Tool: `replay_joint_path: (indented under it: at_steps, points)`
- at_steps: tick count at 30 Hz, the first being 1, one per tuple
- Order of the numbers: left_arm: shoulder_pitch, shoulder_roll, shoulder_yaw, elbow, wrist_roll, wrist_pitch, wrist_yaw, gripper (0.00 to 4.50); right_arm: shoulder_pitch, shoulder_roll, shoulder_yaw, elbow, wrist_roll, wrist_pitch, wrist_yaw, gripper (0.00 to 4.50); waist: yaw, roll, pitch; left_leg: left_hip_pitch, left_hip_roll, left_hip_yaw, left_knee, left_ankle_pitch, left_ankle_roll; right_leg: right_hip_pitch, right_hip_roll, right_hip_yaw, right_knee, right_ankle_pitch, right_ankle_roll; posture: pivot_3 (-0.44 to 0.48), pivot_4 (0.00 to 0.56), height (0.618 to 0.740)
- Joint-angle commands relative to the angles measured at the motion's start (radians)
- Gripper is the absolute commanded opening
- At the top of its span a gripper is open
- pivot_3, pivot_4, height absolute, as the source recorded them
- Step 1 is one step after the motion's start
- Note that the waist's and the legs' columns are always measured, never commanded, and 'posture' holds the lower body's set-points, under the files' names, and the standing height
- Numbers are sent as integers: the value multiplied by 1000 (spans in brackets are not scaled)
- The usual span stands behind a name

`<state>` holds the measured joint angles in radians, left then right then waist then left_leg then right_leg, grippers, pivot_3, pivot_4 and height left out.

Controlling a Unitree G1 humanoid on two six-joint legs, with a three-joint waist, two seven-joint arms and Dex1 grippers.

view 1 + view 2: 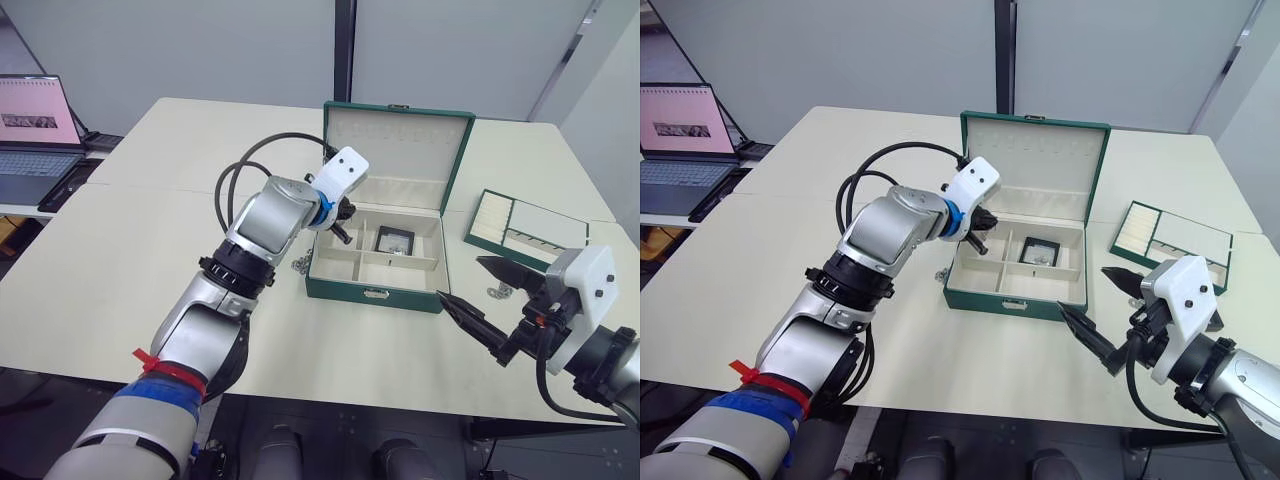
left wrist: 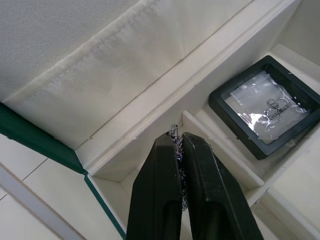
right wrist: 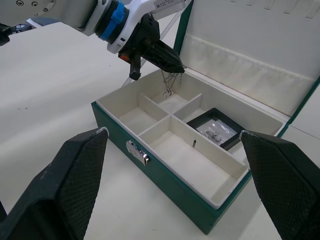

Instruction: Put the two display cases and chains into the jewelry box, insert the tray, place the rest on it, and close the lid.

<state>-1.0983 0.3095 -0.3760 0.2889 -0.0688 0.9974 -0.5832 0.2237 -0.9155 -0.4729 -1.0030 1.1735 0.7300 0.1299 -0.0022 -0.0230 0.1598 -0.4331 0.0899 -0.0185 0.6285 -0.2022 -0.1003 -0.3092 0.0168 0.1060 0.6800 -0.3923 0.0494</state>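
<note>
The dark green jewelry box (image 1: 375,288) stands open mid-table, its cream-lined lid (image 1: 395,155) upright. One black-framed display case (image 1: 394,241) lies in a back compartment. My left gripper (image 1: 343,232) hovers over the box's back-left compartment, shut on a silver chain (image 3: 170,82) that dangles from its fingertips. A second chain (image 1: 300,264) lies on the table left of the box. A third chain (image 1: 497,291) lies near the tray (image 1: 540,222), which sits to the box's right. Near the table's front right, my right gripper (image 1: 460,278) is open and holds nothing.
An open laptop (image 1: 35,140) sits on a neighbouring desk at the far left. The cream table (image 1: 150,250) has wide bare room left of and in front of the box.
</note>
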Motion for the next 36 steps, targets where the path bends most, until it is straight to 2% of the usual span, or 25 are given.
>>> replay_joint_path:
  at_steps: [1, 12, 16, 23, 28, 30, 34, 36]
  points:
    - [-4, -2, -8, -12, 14, -10, -17, 578, -6, -11, -22, -28, 15, -24, 0, 4500, 0, 0, 0, 0, 0, 0, 0, 0, 0, 0, 0, 0, 0, 0, 0, 0, 150, 740]
    - [-6, -3, 11, -28, 5, -8, -29, 3572, -12, -9, -4, -22, 0, -26, 5, 4500, 0, 0, 0, 0, 0, 0, 0, 0, 0, 0, 0, 0, 0, 0, 0, 0, 150, 740]
    - [1, -9, 40, -62, -26, -19, -50, 3572, -18, -7, 6, -20, -6, -25, 5, 4500, 0, 0, 0, 0, 0, 0, 0, 0, 0, 0, 0, 0, 0, 0, 0, 0, 150, 740]
    - [71, 54, 100, -245, -156, -35, -219, 3572, -25, -5, 20, -15, -14, -25, 5, 4500, -2, 1, -1, 0, 0, 0, 0, 0, 0, 0, 0, 0, 0, 0, 0, 0, 150, 740]
    - [203, 253, 163, -464, -311, 44, -396, 3572, 19, 11, 38, -36, -32, -25, 9, 4500, -8, 2, -1, 1, 2, 0, 0, 0, 0, 0, 1, 0, 1, 0, 0, 0, 150, 740]
    - [282, 359, 216, -524, -350, 38, -446, 3572, 53, 12, 52, -43, -31, -36, 12, 4500, -8, 2, -1, 1, 2, 0, 0, 0, 0, 0, 1, -1, 1, 0, 0, 0, 150, 740]
    - [429, 490, 334, -600, -448, 18, -525, 3572, 133, 7, 92, -44, -58, -79, 28, 4500, -6, 2, -1, 1, 2, -1, 0, 0, 0, 1, 0, -2, 1, 0, 0, 0, 150, 740]
    - [547, 577, 384, -648, -477, -5, -577, 3929, 196, 11, 132, -44, -108, -110, 49, 4500, -4, 2, -1, 1, 2, -1, 0, 0, 0, 2, 0, -3, 0, 0, 0, 0, 150, 740]
